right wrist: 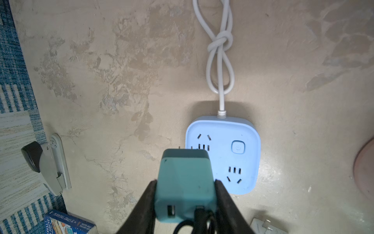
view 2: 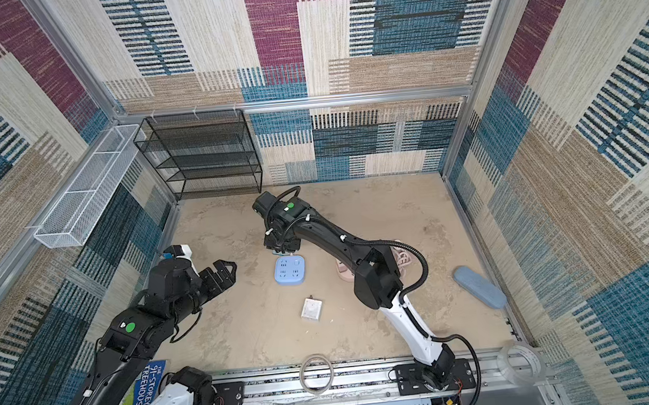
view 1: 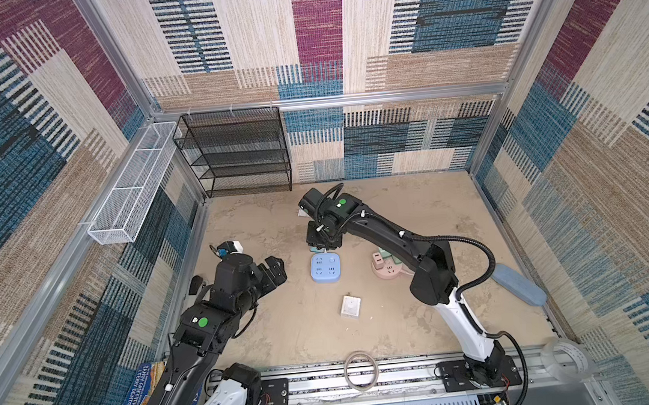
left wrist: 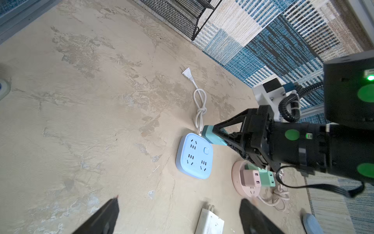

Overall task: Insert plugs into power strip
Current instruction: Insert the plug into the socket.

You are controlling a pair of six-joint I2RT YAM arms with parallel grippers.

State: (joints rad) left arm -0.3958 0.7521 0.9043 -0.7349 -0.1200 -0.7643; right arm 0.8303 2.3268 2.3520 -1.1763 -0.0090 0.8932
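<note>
The teal plug (right wrist: 185,182) is boxy, with metal prongs

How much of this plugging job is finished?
Done: a pink plug and mint green plugs sit in the round pink strip. In hand: the right gripper holds the teal plug over the blue strip's edge, not yet inserted. Left: the white plug on the table.

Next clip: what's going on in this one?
The right gripper holds the teal plug by its sides, just over a corner of the blue power strip; its prongs are not in a socket. The left gripper is open and empty, off to the side. A pink plug and a mint green plug stand in the round pink strip, and the white plug lies loose on the table.
</note>
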